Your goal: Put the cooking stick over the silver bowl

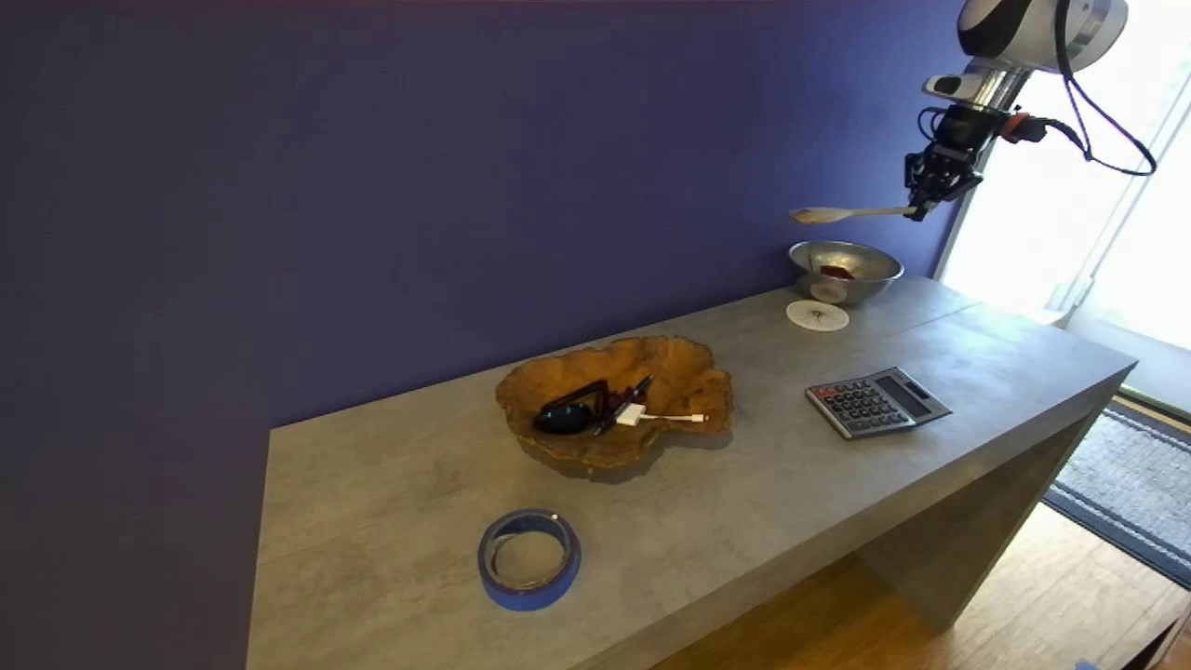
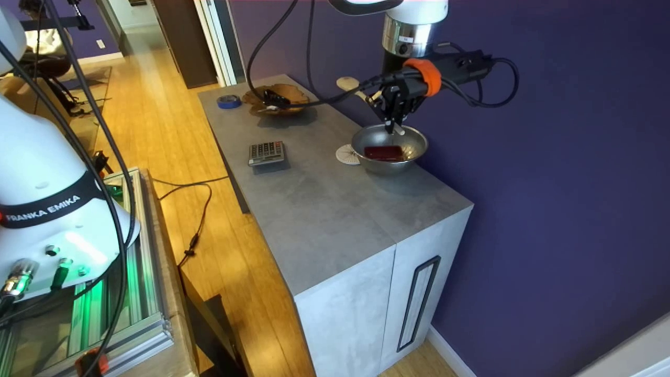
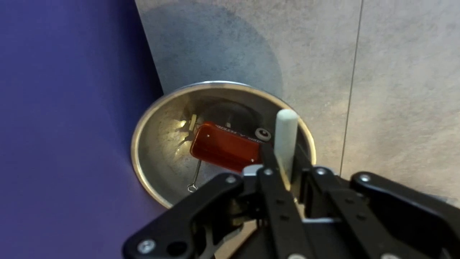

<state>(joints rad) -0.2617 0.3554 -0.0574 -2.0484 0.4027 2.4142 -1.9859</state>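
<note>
Black jointed gripper (image 3: 286, 160), lower centre, closed on slim pale-wood cooking stick (image 3: 286, 135). I judge it light, stiff; hold near handle's end.

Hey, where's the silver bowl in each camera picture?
In an exterior view: silver bowl, right side, above the middle.
In an exterior view: silver bowl, just right of center, above the middle.
Wrist view: silver bowl near center, partly behind the gripper.
Shared landmark: the dark red object inside it.

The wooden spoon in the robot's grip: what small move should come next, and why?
I'd probably lower the wooden spoon a little: the tool grips its handle, and an exterior view shows a gap between spoon and silver bowl beneath.
</note>
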